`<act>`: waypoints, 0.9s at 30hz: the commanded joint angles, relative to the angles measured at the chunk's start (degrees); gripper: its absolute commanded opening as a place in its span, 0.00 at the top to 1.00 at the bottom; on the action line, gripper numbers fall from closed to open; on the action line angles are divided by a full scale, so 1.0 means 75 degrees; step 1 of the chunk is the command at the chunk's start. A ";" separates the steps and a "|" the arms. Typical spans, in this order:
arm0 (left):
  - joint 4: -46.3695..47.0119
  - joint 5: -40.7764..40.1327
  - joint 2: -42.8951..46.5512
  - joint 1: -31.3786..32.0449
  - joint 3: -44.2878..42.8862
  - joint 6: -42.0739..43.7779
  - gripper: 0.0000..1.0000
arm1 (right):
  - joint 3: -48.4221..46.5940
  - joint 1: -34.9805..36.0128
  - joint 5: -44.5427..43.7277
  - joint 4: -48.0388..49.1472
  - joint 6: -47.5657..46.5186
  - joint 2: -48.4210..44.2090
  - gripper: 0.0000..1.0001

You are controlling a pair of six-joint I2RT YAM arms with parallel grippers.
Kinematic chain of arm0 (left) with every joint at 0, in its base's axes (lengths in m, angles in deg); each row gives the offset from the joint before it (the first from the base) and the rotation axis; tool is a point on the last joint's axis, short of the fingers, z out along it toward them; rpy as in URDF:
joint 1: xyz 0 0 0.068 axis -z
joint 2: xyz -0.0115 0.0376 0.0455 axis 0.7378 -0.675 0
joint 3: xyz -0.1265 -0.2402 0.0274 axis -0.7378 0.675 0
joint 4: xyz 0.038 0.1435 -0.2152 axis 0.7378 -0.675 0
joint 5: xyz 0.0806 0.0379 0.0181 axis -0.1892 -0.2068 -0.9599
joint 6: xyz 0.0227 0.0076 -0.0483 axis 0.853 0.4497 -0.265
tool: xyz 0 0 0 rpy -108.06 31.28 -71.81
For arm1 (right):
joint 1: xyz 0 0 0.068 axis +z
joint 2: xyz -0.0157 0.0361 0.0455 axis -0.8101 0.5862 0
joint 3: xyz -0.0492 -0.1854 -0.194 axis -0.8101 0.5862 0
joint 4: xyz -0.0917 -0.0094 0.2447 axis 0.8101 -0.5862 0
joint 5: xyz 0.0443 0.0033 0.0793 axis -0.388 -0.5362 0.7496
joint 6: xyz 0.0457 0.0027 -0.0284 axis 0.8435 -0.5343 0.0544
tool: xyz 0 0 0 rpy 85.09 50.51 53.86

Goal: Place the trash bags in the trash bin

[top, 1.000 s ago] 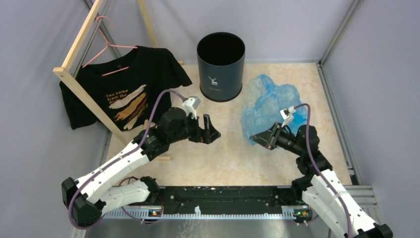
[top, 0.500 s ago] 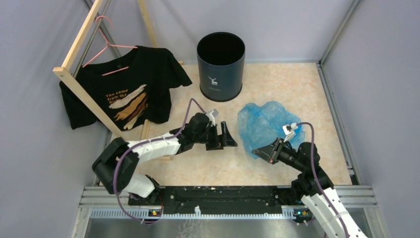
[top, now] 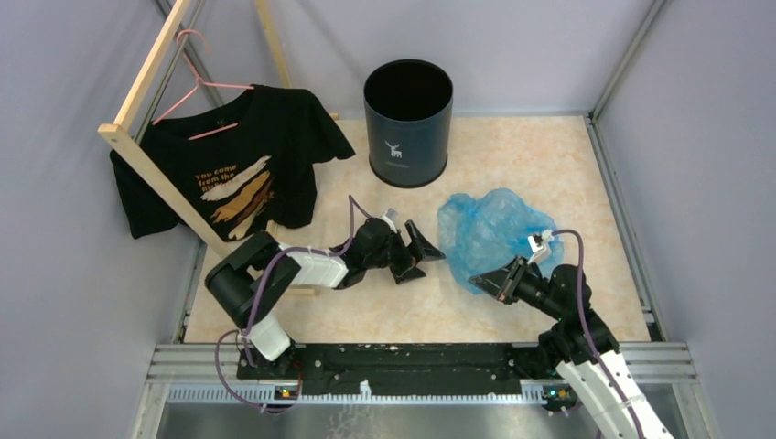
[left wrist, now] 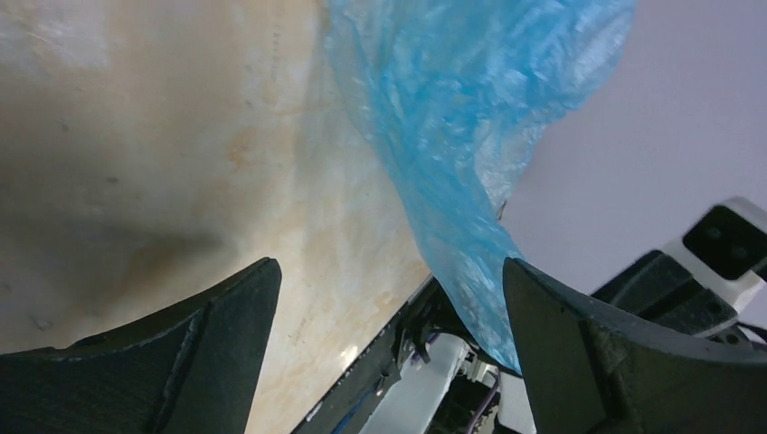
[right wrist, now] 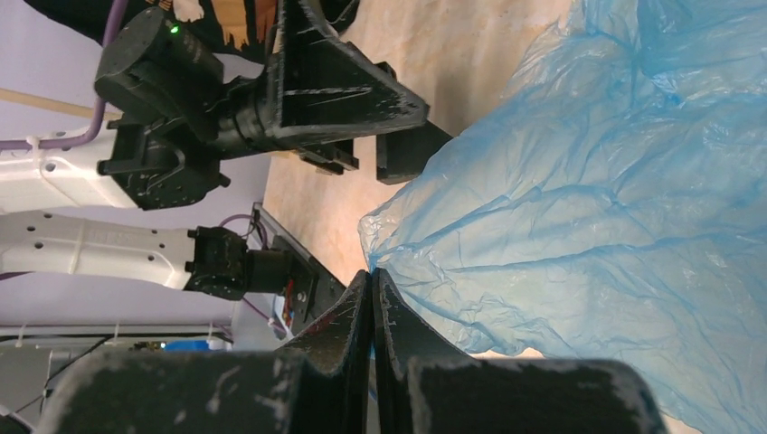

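Note:
The light-blue trash bag (top: 490,230) lies crumpled on the table right of centre. It also shows in the left wrist view (left wrist: 434,117) and in the right wrist view (right wrist: 579,217). My right gripper (top: 482,280) is shut on the bag's near-left corner, with its jaws pressed together on the plastic (right wrist: 373,276). My left gripper (top: 423,257) is open, low over the table just left of the bag, with the bag's edge near its right finger (left wrist: 579,344). The dark trash bin (top: 408,123) with a white deer logo stands upright at the back centre, apart from both grippers.
A black T-shirt (top: 234,163) hangs on a pink hanger (top: 195,91) from a wooden rack (top: 151,146) at the back left. Metal frame posts and grey walls bound the table (top: 366,302) on all sides.
My right gripper has pulled the bag toward the near edge and it has bunched up. My left arm has stretched right and lowered, bringing its open gripper close to the bag's left edge.

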 commanded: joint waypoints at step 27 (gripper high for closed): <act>0.4497 0.0927 -0.3296 -0.0518 -0.0542 -0.3338 0.37 | -0.1645 0.0067 -0.0188 0.0302 -0.0473 0.0529 1.00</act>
